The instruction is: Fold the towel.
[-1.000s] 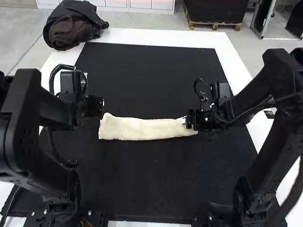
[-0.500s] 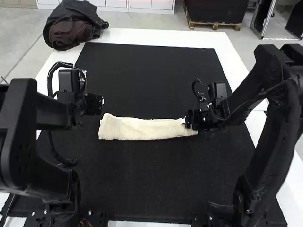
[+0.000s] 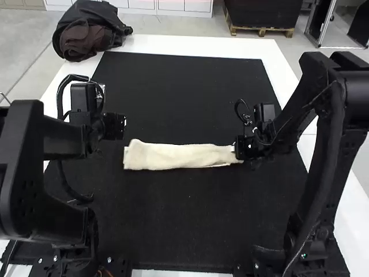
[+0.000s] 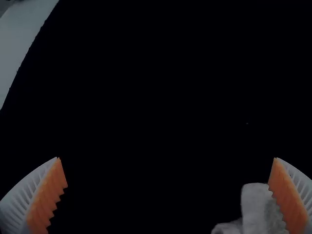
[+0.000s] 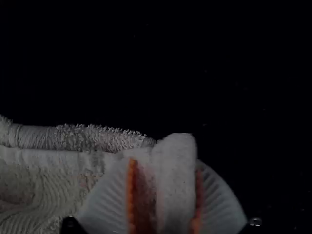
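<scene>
The cream towel lies as a long narrow folded strip across the dark mat. At its right end is my right gripper; in the right wrist view, that gripper is shut on a folded edge of the towel, the cloth bulging up between its pads. My left gripper stands just off the strip's left end, toward the far side. In the left wrist view, the left gripper is wide open with nothing between its pads, and a bit of towel lies by one finger.
A black mat covers most of the white table. A dark bag rests at the table's far left corner. The two arms stand at either side of the mat.
The right gripper has shifted slightly right with the towel's end, and the strip's left end has slid a little right too. The right arm's upper links have swung inward; the left gripper has barely moved.
</scene>
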Controlling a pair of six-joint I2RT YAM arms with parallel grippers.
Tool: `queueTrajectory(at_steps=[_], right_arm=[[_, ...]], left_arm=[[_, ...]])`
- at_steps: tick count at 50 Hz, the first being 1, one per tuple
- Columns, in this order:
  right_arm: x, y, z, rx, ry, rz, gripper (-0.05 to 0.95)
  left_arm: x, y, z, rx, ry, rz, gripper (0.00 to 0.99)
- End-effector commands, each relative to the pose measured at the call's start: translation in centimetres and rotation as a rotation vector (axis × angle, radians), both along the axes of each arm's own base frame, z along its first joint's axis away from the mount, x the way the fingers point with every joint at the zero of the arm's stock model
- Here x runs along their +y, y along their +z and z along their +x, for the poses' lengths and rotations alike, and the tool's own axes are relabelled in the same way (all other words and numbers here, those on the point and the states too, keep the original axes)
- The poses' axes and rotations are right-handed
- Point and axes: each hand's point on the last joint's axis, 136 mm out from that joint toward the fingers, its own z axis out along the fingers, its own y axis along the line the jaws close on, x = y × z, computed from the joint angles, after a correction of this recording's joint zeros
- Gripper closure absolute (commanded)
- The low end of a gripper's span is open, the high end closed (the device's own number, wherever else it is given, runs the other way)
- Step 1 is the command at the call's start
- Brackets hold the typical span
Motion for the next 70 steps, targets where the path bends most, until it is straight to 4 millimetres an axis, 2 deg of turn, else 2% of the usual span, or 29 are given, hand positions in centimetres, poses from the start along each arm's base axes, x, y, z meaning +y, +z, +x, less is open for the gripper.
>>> queueTrajectory(at_steps=[1, 5, 14, 19, 33, 44, 52, 70], right_arm=[[3.8, -2.1, -2.8, 0.114, 0.160, 0.104, 0.92], [3.5, -1.4, -2.9, 0.111, 0.158, 0.100, 0.92], [2.6, 2.6, -1.2, 0.029, 0.104, 0.133, 0.92], [2.3, 4.3, -0.9, 0.014, 0.094, 0.138, 0.92], [2.4, 9.2, -0.4, -0.054, 0.088, 0.155, 0.92], [3.2, 10.0, -1.6, -0.012, 0.104, 0.174, 0.92], [5.0, 10.3, -2.4, 0.008, 0.137, 0.191, 0.92], [11.3, 12.6, -3.8, 0.008, 0.252, 0.234, 0.92]], left_arm=[[0.3, 1.5, 0.4, -0.040, 0.003, 0.015, 0.026], [0.3, 1.6, 0.4, -0.040, 0.003, 0.015, 0.026], [0.3, 1.6, 0.5, -0.043, 0.003, 0.014, 0.026], [0.3, 1.8, 0.5, -0.048, 0.003, 0.015, 0.026], [0.2, 1.7, 0.5, -0.042, 0.002, 0.013, 0.026], [0.2, 1.8, 0.5, -0.038, 0.003, 0.013, 0.026], [0.4, 2.2, 0.6, -0.049, 0.007, 0.016, 0.026], [0.6, 2.1, 0.6, -0.041, 0.019, 0.019, 0.026]])
